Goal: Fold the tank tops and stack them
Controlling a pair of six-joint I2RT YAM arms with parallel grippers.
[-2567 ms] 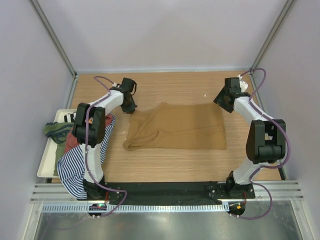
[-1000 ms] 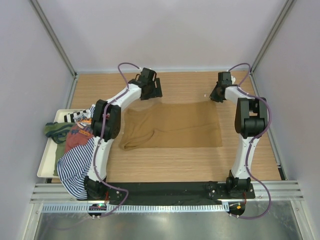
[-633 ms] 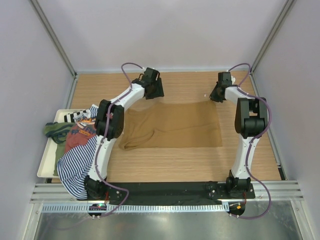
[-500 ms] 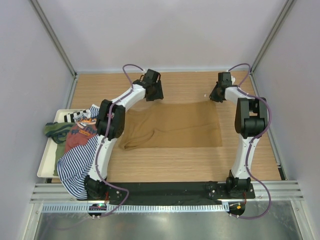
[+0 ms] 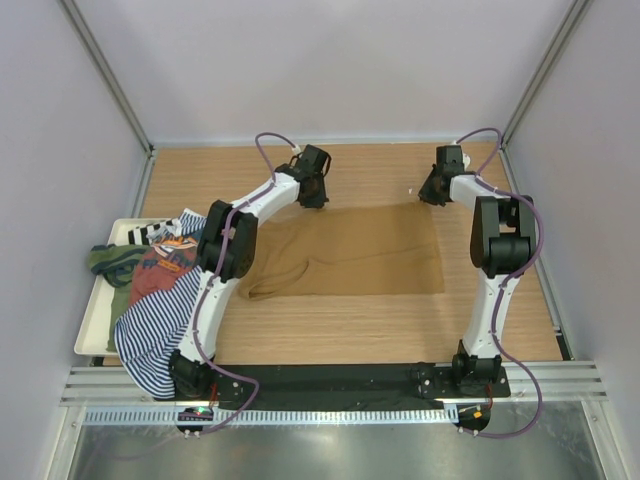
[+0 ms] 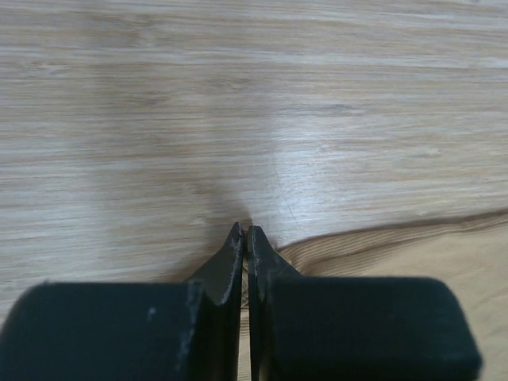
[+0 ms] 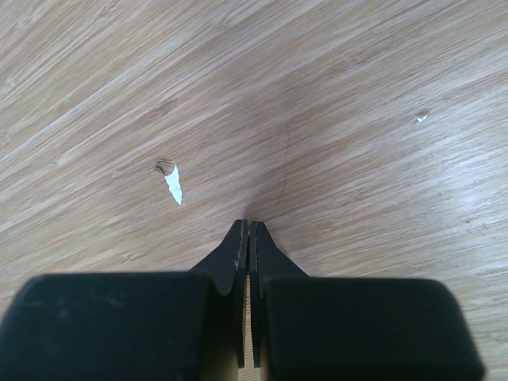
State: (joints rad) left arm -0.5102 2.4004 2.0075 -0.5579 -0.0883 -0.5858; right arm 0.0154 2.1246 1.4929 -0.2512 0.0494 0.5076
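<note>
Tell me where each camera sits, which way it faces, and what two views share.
Top external: above, behind the bases, looking down on the table and tan tank top; left arm and right arm show.
Left wrist: on the left arm, facing down past the shut left pincer at wood and the top's edge.
Right wrist: on the right arm, facing down past the shut right pincer at wood and a white scrap.
Shared: top and left wrist show that edge.

Two white arms (image 5: 262, 197) with black joints, looping purple cables (image 5: 272, 138), and black wedge-shaped gripper fingers (image 6: 228, 270).
</note>
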